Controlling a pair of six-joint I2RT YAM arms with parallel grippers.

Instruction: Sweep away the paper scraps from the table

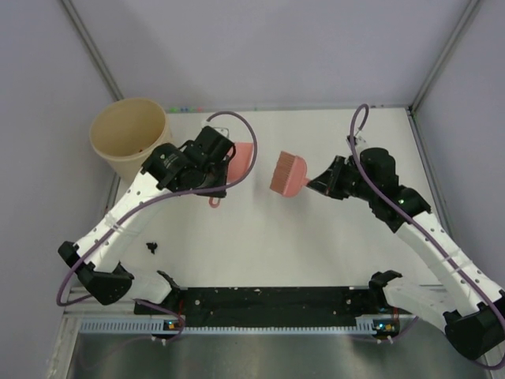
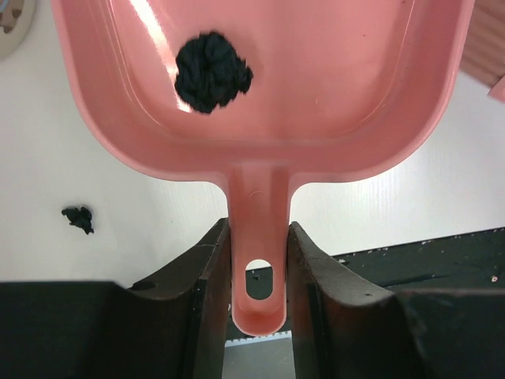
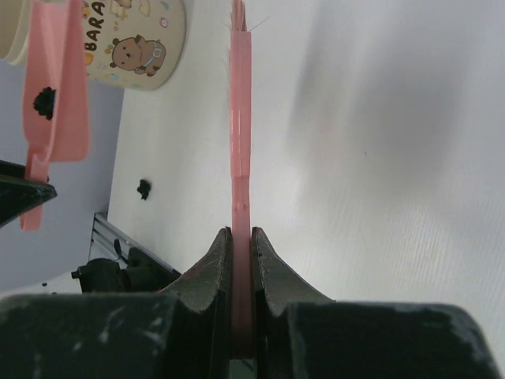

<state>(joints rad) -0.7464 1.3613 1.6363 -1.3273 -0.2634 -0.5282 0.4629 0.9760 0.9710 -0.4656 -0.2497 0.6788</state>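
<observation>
Both clamped — left hand (image 2: 259,237) on dustpan (image 2: 331,87), right hand (image 3: 241,237) on brush (image 3: 239,118); cup (image 3: 142,47) reads "BARA"

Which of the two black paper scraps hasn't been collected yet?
The smaller scrap, lying on the bare table. The bigger one already sits inside the pink dustpan.

paper wad (image 2: 211,71) in dustpan (image 2: 355,95), second wad (image 1: 151,249) on table (image 1: 316,245), brush (image 1: 289,175) right of dustpan
</observation>
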